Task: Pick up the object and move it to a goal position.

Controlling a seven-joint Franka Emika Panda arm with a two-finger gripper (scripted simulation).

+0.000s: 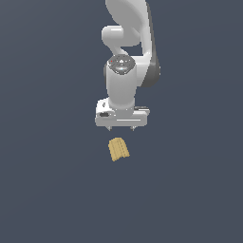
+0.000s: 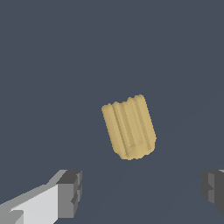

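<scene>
The object (image 1: 118, 149) is a small tan-yellow block with lengthwise ridges and one rounded end. It lies on the dark grey floor just in front of the arm in the exterior view. It also shows in the wrist view (image 2: 129, 127), slightly tilted. My white gripper (image 1: 121, 128) hangs above and just behind it, pointing down. Its jaws stand wide apart, with nothing between them. In the wrist view the gripper (image 2: 142, 192) shows two dark fingertips (image 2: 70, 192) far apart, and the object lies beyond them, apart from both.
The plain dark grey floor (image 1: 47, 190) fills both views. The white arm (image 1: 127, 57) rises behind the gripper. No other objects or goal marker show.
</scene>
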